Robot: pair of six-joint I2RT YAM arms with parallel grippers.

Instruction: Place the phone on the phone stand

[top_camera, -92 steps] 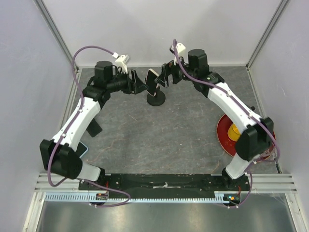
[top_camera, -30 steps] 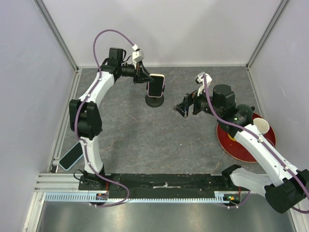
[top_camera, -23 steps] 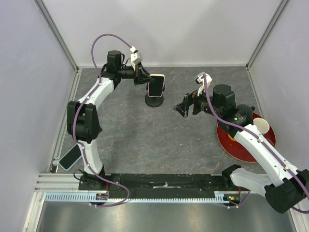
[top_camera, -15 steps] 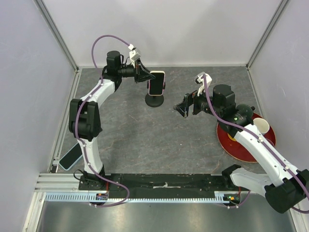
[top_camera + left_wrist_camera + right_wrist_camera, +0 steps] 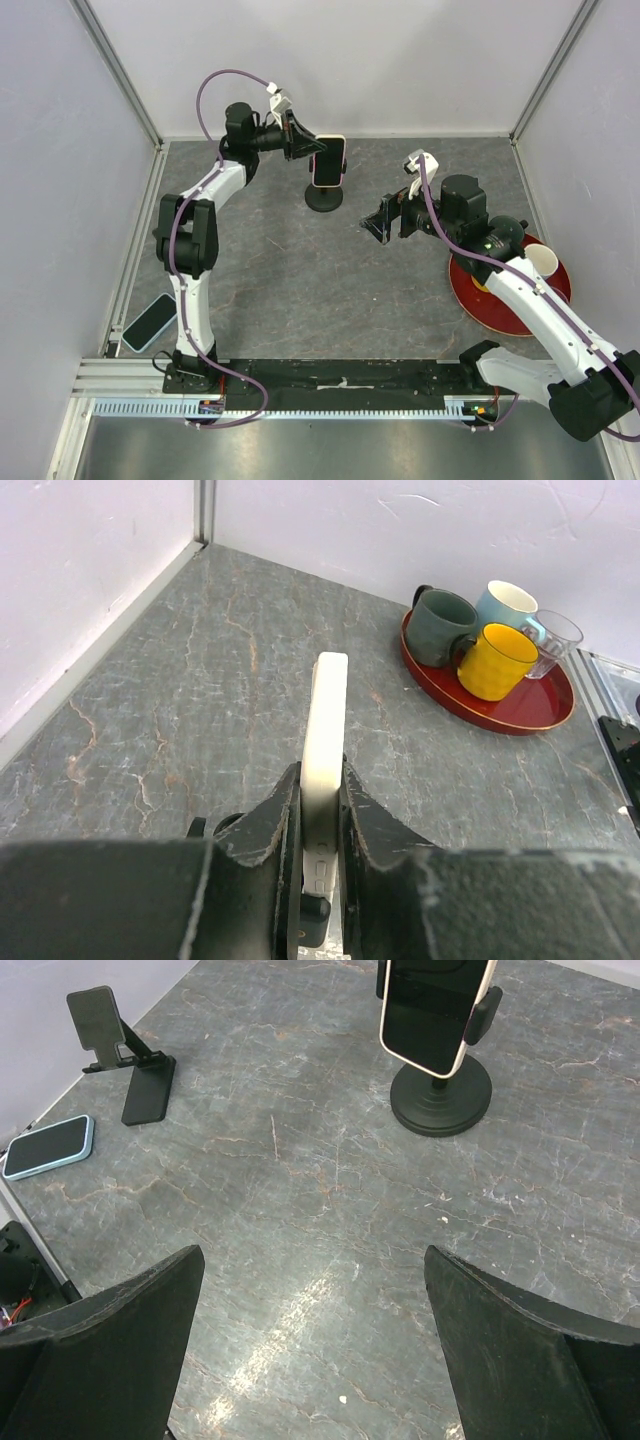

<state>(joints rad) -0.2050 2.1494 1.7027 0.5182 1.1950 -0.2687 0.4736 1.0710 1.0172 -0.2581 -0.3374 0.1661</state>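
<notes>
Clamping phone (image 5: 324,715) across flat faces in phone stand (image 5: 323,199), left gripper (image 5: 321,786); rigid, slick, likely fragile. Right gripper (image 5: 311,1260) jaws apart.

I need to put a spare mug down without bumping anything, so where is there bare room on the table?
Widest bare patch: mid-table, between the round stand, the red tray and the blue-cased phone. Crowded: the far side, where the left gripper holds the phone in the stand, and the tray, carrying cups.
</notes>
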